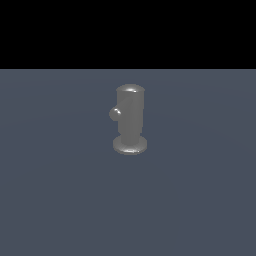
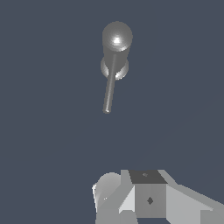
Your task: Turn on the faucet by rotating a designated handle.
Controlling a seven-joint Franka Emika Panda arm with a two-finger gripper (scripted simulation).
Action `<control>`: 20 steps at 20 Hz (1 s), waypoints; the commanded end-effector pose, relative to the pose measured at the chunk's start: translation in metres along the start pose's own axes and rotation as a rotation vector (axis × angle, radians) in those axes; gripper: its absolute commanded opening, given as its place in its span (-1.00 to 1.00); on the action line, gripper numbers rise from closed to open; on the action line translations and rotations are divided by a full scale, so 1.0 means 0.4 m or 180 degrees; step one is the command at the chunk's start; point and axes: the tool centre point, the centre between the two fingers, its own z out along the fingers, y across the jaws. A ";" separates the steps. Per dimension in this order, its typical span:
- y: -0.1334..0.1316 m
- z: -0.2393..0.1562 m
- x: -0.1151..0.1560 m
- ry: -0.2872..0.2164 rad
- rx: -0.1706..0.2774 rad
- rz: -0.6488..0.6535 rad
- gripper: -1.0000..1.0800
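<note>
The faucet [image 1: 131, 117] is a grey metallic upright cylinder with a rounded top and a round flat base disc, standing on the flat grey-blue floor. Its handle [image 1: 115, 113] points almost straight at the exterior camera, so only its rounded tip shows, on the exterior view's left of the body. In the wrist view the faucet [image 2: 117, 38] is seen from above, and the handle [image 2: 109, 89] shows as a thin straight rod reaching out from it. Parts of my gripper [image 2: 146, 199] show at the picture's edge, well apart from the handle's tip. Its fingers are not clearly visible. The arm is absent from the exterior view.
The floor [image 1: 60, 190] is a plain grey-blue surface around the faucet, with a black background beyond its far edge.
</note>
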 end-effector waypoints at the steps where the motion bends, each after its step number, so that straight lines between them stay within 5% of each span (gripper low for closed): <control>1: 0.000 0.000 0.000 0.0000 0.0000 0.0000 -1.00; 10: -0.016 0.052 0.010 -0.0004 0.0003 0.0035 -1.00; 20: -0.067 0.222 0.046 -0.0015 0.0015 0.0150 -1.00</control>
